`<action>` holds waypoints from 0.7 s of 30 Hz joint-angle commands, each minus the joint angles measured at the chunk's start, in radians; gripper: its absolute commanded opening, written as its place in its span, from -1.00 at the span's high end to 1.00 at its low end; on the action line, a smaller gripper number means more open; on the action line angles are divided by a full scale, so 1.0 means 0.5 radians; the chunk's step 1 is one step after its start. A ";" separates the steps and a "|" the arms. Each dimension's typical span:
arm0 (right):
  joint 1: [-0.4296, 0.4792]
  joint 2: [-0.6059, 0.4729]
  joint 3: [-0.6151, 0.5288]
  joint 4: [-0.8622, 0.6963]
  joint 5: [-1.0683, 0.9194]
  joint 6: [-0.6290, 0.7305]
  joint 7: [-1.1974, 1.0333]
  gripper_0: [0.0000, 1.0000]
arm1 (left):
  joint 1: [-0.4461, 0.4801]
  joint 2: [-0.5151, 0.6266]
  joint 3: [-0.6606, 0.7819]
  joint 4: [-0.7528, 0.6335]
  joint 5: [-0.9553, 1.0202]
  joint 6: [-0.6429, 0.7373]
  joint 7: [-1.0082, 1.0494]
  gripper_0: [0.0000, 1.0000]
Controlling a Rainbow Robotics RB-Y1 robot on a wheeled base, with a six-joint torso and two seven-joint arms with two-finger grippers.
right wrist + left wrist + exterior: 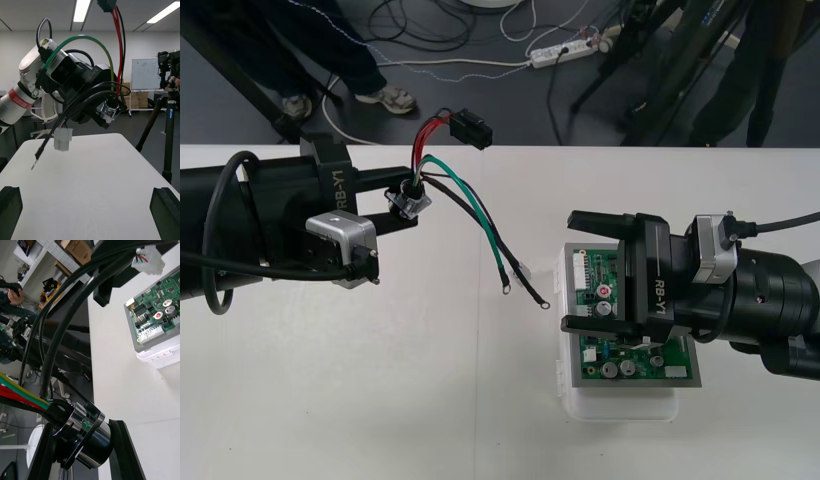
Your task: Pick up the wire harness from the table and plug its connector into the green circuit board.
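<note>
The wire harness is held off the worktop by the left claw, which is clamped on its round metal socket. Its black plug is seen beyond the claw, near the far edge. The right claw is spread apart over the green circuit board.

There are 2 tools, left tool and right tool, 1 wire harness, 1 green circuit board, 1 white base.
</note>
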 commanded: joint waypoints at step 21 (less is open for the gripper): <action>0.036 -0.094 -0.085 -0.073 -0.095 0.037 0.086 -1.00 | 0.017 0.157 -0.225 -0.070 -0.257 -0.047 -0.236 1.00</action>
